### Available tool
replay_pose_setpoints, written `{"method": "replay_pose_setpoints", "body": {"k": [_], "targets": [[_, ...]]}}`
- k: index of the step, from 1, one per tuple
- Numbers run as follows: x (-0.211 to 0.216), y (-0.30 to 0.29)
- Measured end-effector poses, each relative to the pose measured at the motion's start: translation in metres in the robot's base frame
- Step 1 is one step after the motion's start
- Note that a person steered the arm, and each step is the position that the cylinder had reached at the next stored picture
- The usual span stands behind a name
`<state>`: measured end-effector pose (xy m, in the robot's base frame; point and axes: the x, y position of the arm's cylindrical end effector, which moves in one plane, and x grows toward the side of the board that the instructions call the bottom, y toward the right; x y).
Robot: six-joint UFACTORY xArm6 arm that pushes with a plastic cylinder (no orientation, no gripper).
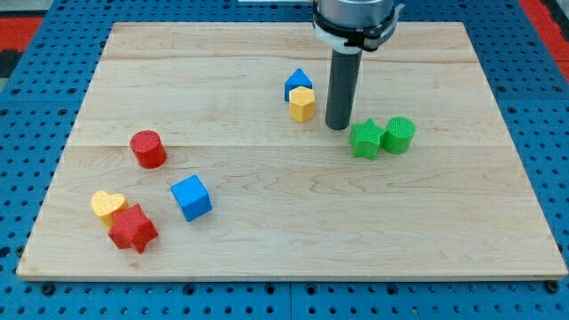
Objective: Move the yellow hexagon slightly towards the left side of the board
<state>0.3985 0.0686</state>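
Camera view: my tip (337,127), the lower end of a straight dark rod with no jaws to open or close and so nothing grasped, stands on the wooden board (267,240), just to the view's right of the yellow hexagon (302,104) and apart from it by a narrow gap. A blue block (298,83) with a peaked top touches the hexagon on its upper side, toward the view's top left of the tip. To the tip's right and slightly below sit a green star (365,139) and a green cylinder (399,135), side by side and touching. Well to the tip's left and lower lies a red cylinder (148,148); farther toward the view's bottom left are a blue cube (191,197), a yellow heart (108,206) and a red star (132,228), heart and star touching.
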Motion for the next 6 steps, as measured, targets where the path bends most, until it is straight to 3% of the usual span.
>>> {"method": "replay_pose_setpoints", "body": {"k": [1, 3, 4, 6], "targets": [[-0.022, -0.009], [-0.027, -0.136], [-0.022, -0.142], [0.093, -0.112]]}}
